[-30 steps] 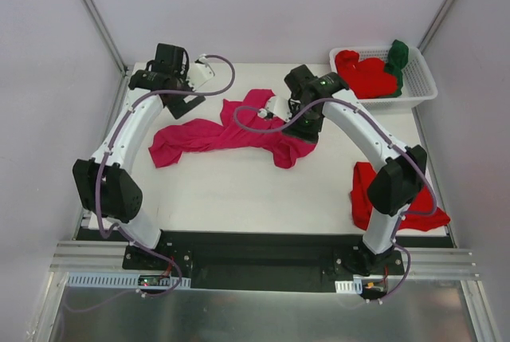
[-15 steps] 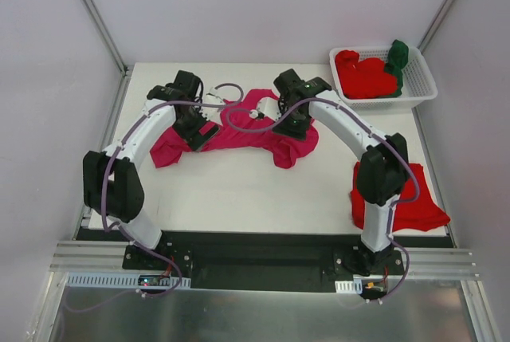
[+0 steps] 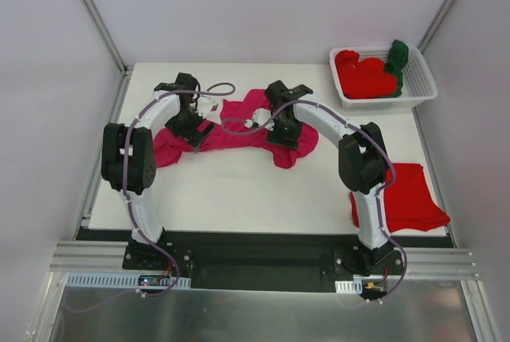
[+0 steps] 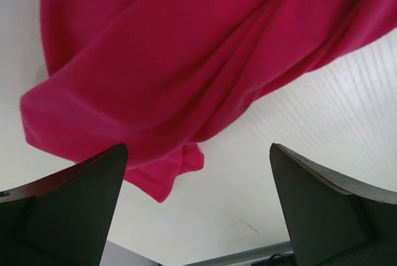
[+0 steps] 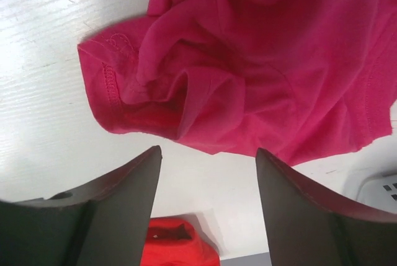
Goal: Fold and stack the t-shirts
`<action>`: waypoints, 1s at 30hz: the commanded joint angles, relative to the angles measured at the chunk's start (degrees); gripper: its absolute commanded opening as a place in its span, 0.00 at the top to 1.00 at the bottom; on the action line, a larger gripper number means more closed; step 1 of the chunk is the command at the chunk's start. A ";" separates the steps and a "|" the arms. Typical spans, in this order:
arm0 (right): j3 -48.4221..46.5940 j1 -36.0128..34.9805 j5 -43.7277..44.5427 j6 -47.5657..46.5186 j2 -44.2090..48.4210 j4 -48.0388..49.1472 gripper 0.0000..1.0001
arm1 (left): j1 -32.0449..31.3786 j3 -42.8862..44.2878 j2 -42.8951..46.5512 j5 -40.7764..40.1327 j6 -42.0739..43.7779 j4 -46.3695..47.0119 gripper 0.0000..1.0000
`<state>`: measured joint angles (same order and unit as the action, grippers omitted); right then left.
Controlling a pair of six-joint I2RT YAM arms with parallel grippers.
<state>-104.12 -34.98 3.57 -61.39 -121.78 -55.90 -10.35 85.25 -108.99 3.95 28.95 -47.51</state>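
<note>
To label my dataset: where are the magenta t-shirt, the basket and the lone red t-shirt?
magenta t-shirt (image 3: 243,139), top view, its middle.
basket (image 3: 428,79), top view, right rim.
lone red t-shirt (image 3: 410,198), top view, its middle.

robot lab cell, plain white walls (image 3: 263,7), alu frame posts (image 3: 94,15), white bench (image 3: 239,190) w/ mounting rail (image 3: 68,262)

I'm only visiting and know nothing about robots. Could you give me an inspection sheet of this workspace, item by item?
Surface: white table, no stains seen.
Job's things: magenta t-shirt crumpled mid-table; folded red t-shirt at the near right; red heap and dark green t-shirt in the white basket, far right.
Clutter: nothing seen.
Grippers: left gripper and right gripper both open over the magenta t-shirt, holding nothing.
Cables: purple cables run along both arms; one loops above the magenta t-shirt.
Surroundings: pale walls, metal frame posts.
</note>
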 commanded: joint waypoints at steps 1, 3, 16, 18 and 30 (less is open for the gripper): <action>-4.42 -1.93 -3.04 2.93 1.10 -3.42 0.34 | 1.47 2.73 -0.08 -1.48 -0.04 0.13 0.01; -5.04 -2.81 -3.05 3.81 1.45 -3.60 0.35 | 1.74 2.29 0.09 -1.75 0.05 0.31 0.01; -3.47 -4.22 -2.10 4.26 -1.10 -7.03 0.59 | 4.11 2.19 1.32 -2.80 -0.30 0.75 0.01; -2.94 -4.22 -1.55 3.73 -0.92 -7.12 0.58 | 4.11 3.07 1.85 -2.28 -0.65 0.22 0.01; -1.01 -4.39 -2.25 4.17 -0.57 -13.27 0.71 | 5.51 6.76 2.38 -6.05 -2.40 -0.57 0.01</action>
<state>-106.26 -39.24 1.26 -57.67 -122.91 -64.60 -6.35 88.40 -109.40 0.75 27.92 -46.61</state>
